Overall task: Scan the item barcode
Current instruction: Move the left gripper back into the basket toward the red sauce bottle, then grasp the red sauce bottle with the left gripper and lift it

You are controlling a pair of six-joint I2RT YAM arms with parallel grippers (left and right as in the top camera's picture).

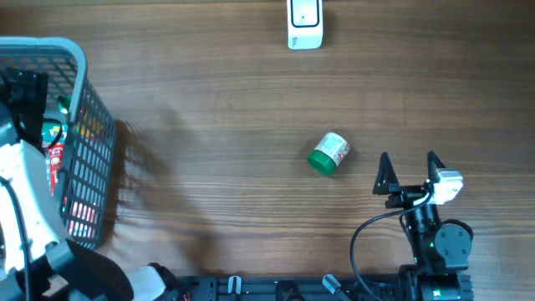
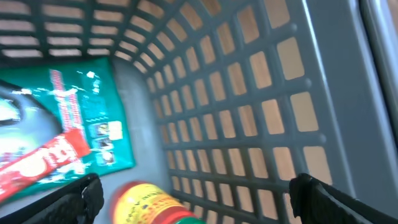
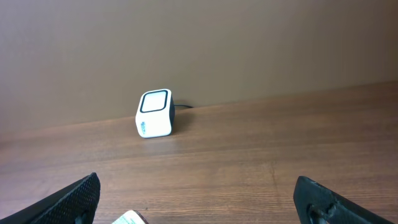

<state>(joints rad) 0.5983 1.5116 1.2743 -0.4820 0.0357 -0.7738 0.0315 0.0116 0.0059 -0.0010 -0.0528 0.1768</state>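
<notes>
Currently your left pincer (image 2: pixel 196 186) hangs spread wide and empty inside the grey basket (image 1: pixel 79 63), over a green packet (image 2: pixel 93 118) and a bottle (image 2: pixel 149 202) that only its wrist view shows clearly. Further right, the barcode scanner (image 1: pixel 304 23) stands at the far edge. The green-lidded jar (image 1: pixel 329 155) lies on its side on the surface (image 1: pixel 209 125), to the left of your right pincer (image 1: pixel 410 171), which is open too and not lined up for pickup.
</notes>
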